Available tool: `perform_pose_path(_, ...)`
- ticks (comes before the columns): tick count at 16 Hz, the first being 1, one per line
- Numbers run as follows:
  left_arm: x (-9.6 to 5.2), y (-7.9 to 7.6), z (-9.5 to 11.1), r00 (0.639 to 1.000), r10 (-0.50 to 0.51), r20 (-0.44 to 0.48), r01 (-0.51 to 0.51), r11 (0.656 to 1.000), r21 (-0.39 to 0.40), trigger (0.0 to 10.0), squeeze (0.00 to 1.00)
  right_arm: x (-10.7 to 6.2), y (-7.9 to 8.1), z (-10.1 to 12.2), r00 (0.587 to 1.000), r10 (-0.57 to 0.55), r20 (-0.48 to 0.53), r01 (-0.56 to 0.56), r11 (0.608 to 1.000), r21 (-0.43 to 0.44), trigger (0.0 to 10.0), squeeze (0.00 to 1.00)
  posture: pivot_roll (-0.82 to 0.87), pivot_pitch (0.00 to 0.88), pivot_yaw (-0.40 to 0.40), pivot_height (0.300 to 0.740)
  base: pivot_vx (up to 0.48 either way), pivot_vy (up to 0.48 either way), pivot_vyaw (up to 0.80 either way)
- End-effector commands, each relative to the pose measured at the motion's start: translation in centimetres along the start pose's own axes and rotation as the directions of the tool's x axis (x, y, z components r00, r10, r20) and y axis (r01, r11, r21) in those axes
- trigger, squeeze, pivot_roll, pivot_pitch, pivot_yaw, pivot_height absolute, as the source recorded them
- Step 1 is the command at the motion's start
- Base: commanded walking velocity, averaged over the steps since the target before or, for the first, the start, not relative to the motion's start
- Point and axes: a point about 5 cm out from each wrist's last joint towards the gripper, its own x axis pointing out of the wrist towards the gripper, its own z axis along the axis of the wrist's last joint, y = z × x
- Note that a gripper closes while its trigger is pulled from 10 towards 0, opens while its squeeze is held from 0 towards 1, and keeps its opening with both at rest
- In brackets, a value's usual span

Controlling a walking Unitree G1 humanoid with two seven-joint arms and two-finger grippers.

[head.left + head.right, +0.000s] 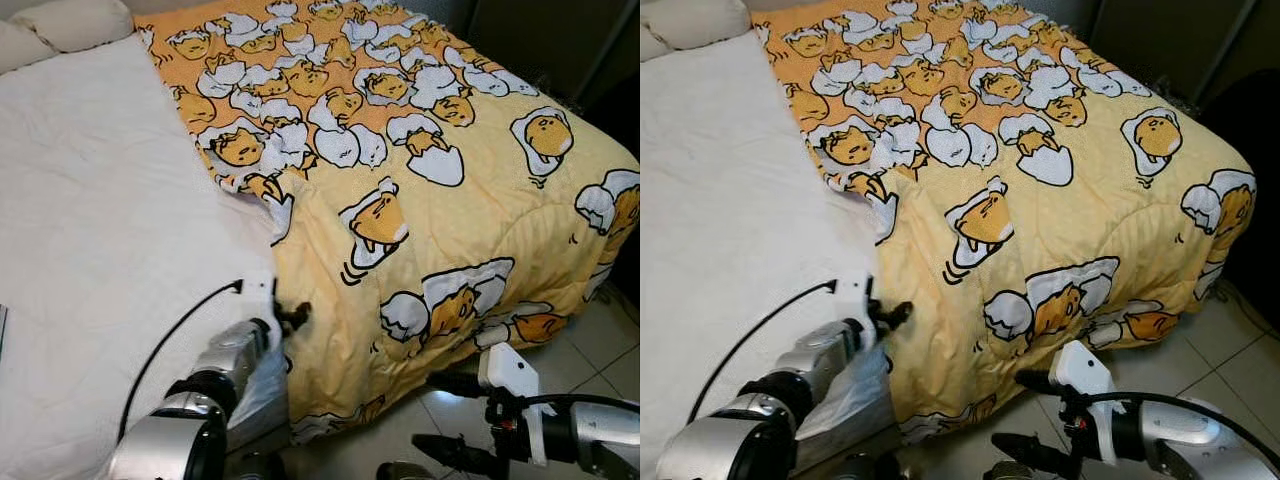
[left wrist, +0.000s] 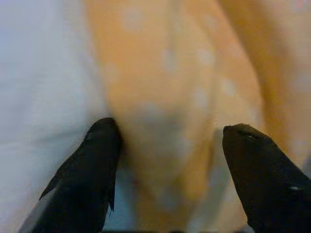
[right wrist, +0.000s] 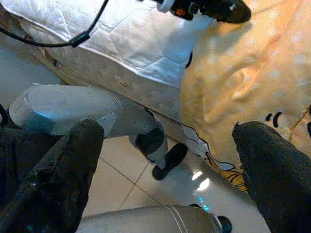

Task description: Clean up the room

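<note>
The yellow egg-print comforter (image 1: 420,200) covers the right half of the bed, its left edge lying across the bare white mattress (image 1: 90,260) and its foot end hanging over the bed's corner toward the tiled floor (image 1: 600,350). The left gripper (image 2: 167,165), fingers spread wide and empty, points at that left edge. The right gripper (image 3: 167,160) hangs open over the floor beside the draped corner. Pillows (image 1: 70,22) lie at the head.
</note>
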Motion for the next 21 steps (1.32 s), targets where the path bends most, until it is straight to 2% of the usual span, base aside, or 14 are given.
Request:
perform_pose_path(1,0.1,-0.5,-0.7,0.999,-0.035,-0.037,0.035,0.999,0.008,0.0,0.00,0.0,0.3,0.5,1.000,0.022,0.012,-0.022,1.000,-0.009,10.0,0.00,-0.32,0.136,0.063,0.740,0.000,0.000,0.00)
perform_pose_path(5,0.1,-1.2,-1.1,0.994,-0.102,-0.042,0.103,0.995,0.003,0.0,0.00,-0.1,0.2,0.5,0.999,0.001,0.035,0.000,1.000,-0.017,10.0,0.00,-0.32,0.131,0.075,0.740,0.000,0.000,0.00)
perform_pose_path(10,0.2,-1.4,-0.8,0.991,-0.130,-0.006,0.130,0.991,-0.032,0.0,0.00,0.1,0.0,0.4,0.998,-0.035,0.048,0.036,0.999,-0.013,10.0,0.00,-0.32,0.128,0.084,0.740,0.000,0.000,0.00)
perform_pose_path(13,0.1,-1.6,-1.2,0.991,-0.136,-0.001,0.136,0.989,-0.059,0.0,0.00,0.3,-0.2,0.3,0.993,-0.103,0.060,0.105,0.994,-0.027,10.0,0.00,-0.32,0.119,0.092,0.740,0.000,0.000,0.00)
perform_pose_path(14,0.1,-1.6,-1.1,0.991,-0.135,0.007,0.135,0.988,-0.073,0.0,0.00,0.4,-0.9,0.3,0.979,-0.189,0.082,0.192,0.981,-0.031,10.0,0.00,-0.32,0.119,0.098,0.740,0.000,0.000,0.00)
perform_pose_path(16,0.1,-1.5,-1.1,0.990,-0.144,0.009,0.144,0.986,-0.079,0.0,0.00,0.7,-1.2,0.6,0.967,-0.221,0.127,0.224,0.975,-0.008,10.0,0.00,-0.32,0.117,0.103,0.740,0.000,0.000,0.00)
perform_pose_path(21,-0.1,-1.2,-1.7,0.990,-0.141,-0.022,0.140,0.989,-0.045,0.0,0.00,0.8,-1.8,1.2,0.956,-0.244,0.164,0.250,0.968,-0.013,10.0,0.00,-0.31,0.110,0.110,0.740,0.000,0.000,0.00)
